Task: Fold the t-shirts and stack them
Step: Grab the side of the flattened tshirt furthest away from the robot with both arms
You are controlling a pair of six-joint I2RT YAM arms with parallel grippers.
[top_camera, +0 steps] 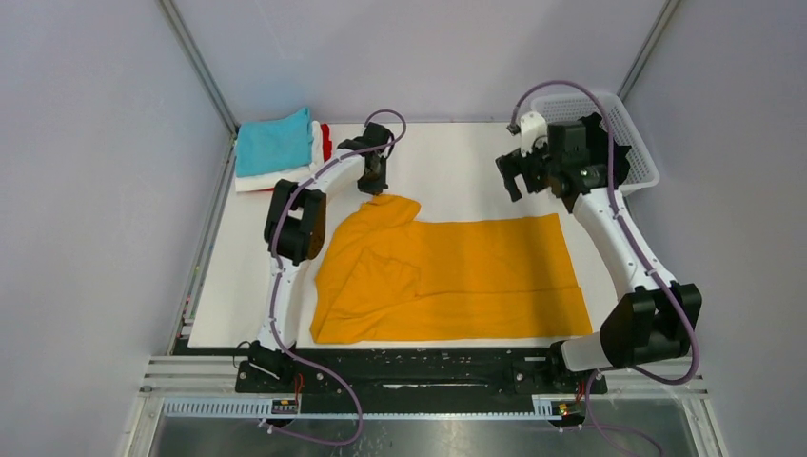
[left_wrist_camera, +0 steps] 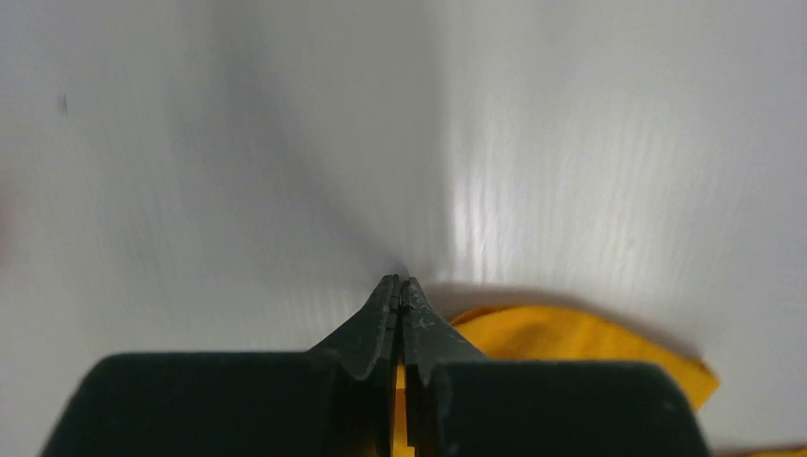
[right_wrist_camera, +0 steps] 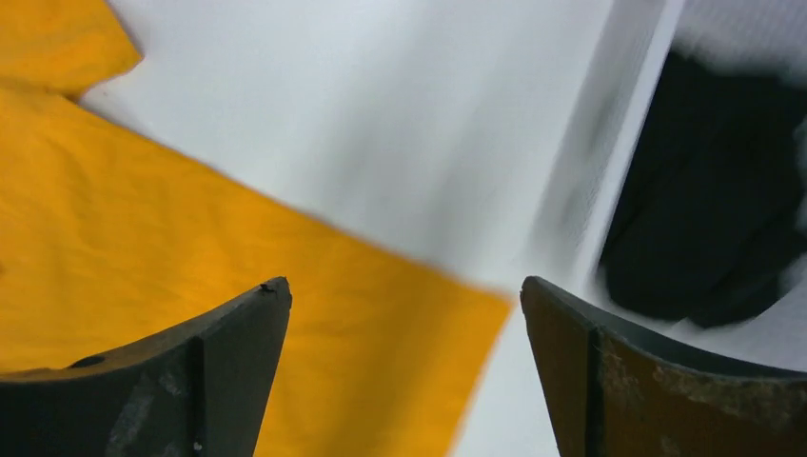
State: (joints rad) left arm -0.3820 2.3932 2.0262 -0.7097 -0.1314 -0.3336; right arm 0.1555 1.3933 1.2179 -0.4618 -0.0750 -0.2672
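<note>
Top view: we see bright, even light from overhead, with only soft shadows under the arms (top_camera: 285,276) on the desk (top_camera: 457,171). Left wrist: we get a vertical glare streak on the desk right of centre and a grey shadow fanning up from the left gripper (left_wrist_camera: 401,286), whose housing is out of focus. Right wrist: heavy blur. The mustard-orange t-shirt (right_wrist_camera: 143,219) edge, basket (right_wrist_camera: 609,190) wall and black t-shirt (right_wrist_camera: 704,219) are all smeared.

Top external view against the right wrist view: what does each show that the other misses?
Top only: the teal shirt atop the folded pile, and the left claw shut on a far corner of the orange shirt. Both: a black cloth inside the basket, the orange shirt, the white table and the open right claw.
</note>
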